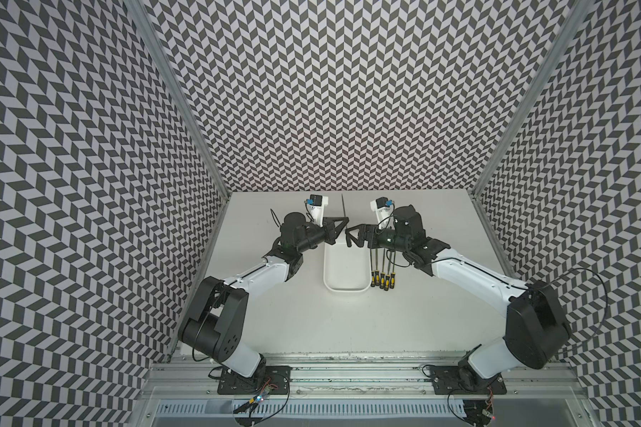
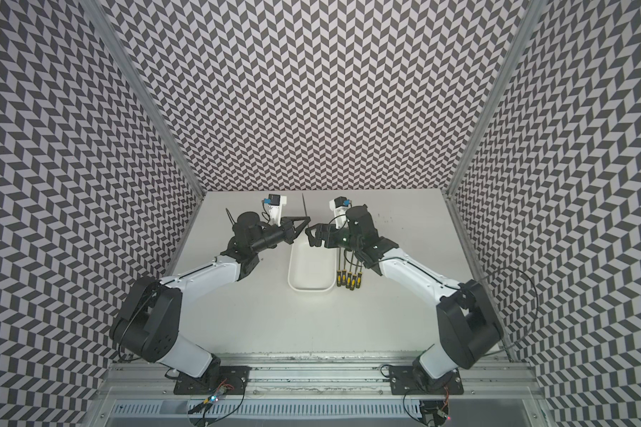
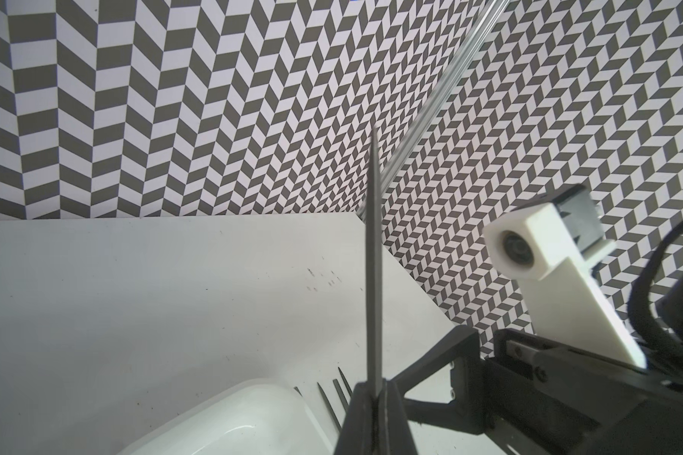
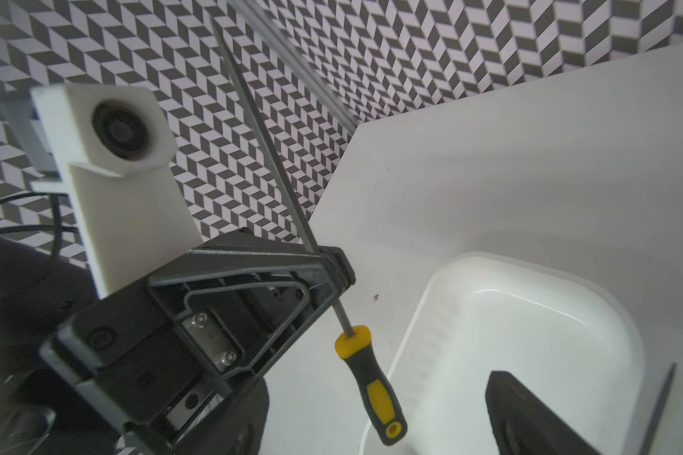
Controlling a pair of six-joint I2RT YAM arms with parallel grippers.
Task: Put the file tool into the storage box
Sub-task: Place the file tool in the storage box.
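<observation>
The file tool (image 4: 371, 382) has a grey blade and a black-and-yellow handle. My left gripper (image 3: 375, 417) is shut on its shaft just above the handle. The blade (image 3: 373, 256) points up and away. In both top views the left gripper (image 1: 345, 221) (image 2: 306, 221) holds it above the far end of the white storage box (image 1: 346, 290) (image 2: 311, 289). My right gripper (image 1: 349, 237) (image 2: 309, 236) faces it and stands open. The handle hangs between its spread fingers (image 4: 529, 417), touching neither. Nothing lies in the part of the box that shows.
Several more files (image 1: 383, 277) (image 2: 348, 277) with black-and-yellow handles lie side by side on the table just right of the box. The right arm reaches over their blades. Chevron-patterned walls close the back and both sides.
</observation>
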